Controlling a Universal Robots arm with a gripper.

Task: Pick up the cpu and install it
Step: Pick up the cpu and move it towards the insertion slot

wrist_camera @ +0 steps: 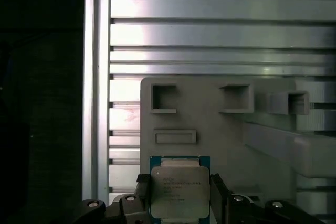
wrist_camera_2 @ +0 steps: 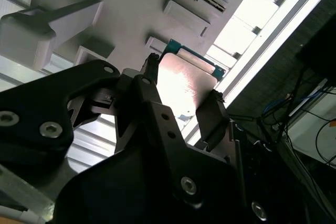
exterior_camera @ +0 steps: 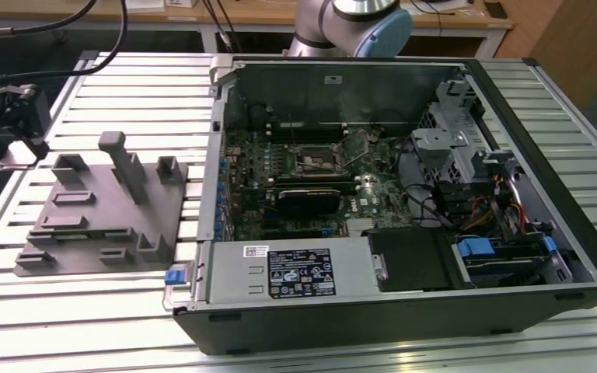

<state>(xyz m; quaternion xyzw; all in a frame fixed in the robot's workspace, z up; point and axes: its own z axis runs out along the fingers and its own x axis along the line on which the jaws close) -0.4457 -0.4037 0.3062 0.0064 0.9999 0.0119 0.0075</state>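
The gripper is clamped on the cpu. In both wrist views a black finger presses on each of two opposite edges, with no gap to be seen. The chip hangs between them with its metal lid turned to the cameras. It is over the grey tray, near the edge of the slatted table, and appears lifted clear of the tray.

In the exterior view that tray lies at 9 o'clock from the open computer case. The socket sits near the middle of the motherboard, at about 3 o'clock from the tray.

The step in hand looks like the carry. Done well, it would mean holding the chip level and by its edges alone (the underside should touch nothing). The grip should be firm without bending the chip, and the path high enough to clear the tray's upright blocks and the case wall.

The cpu is a small flat square. Its pale silver lid has rounded corners and faint dark print, and it sits on a green board that shows as a thin border along one side. The lid glares brightly in the second wrist view.
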